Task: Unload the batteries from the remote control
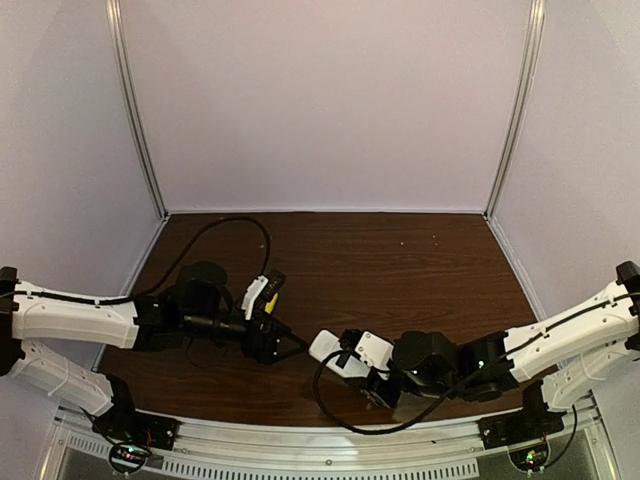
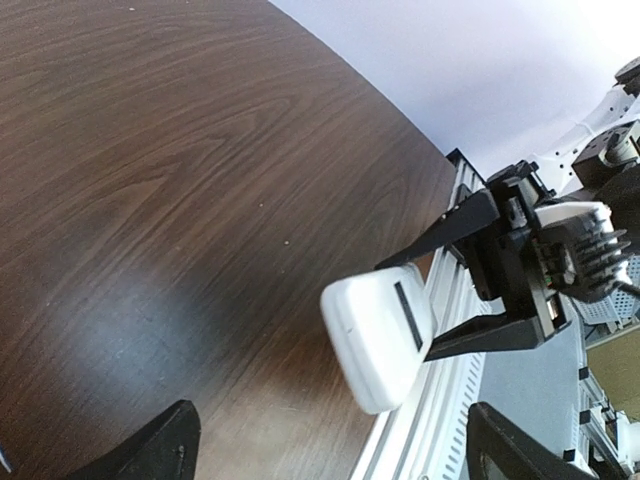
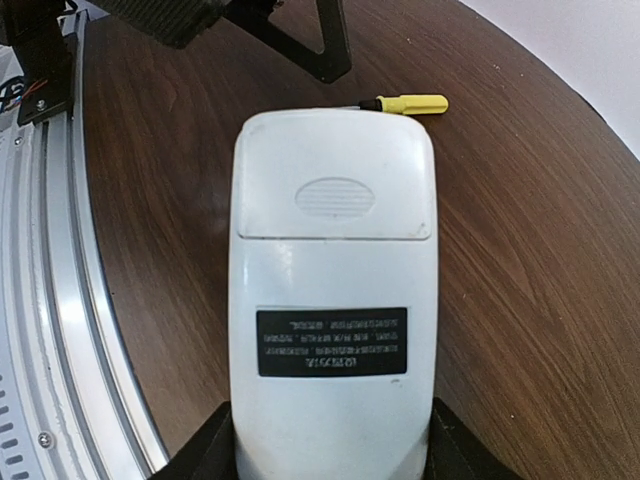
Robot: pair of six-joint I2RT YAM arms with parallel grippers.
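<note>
The remote control point(image 3: 335, 300) is a white bar, held back side up above the table, with a black label and a closed battery cover point(image 3: 335, 180). My right gripper point(image 3: 330, 445) is shut on its near end. It also shows in the top view point(image 1: 338, 350) and the left wrist view point(image 2: 378, 335). My left gripper point(image 2: 335, 455) is open and empty, its fingers spread wide, facing the remote's free end from a short way off point(image 1: 292, 342). The batteries are hidden.
A yellow-handled screwdriver point(image 3: 405, 103) lies on the brown table just beyond the remote's tip, also seen beside the left wrist point(image 1: 270, 300). The aluminium rail point(image 3: 60, 300) runs along the table's near edge. A black cable point(image 1: 230, 225) loops behind the left arm.
</note>
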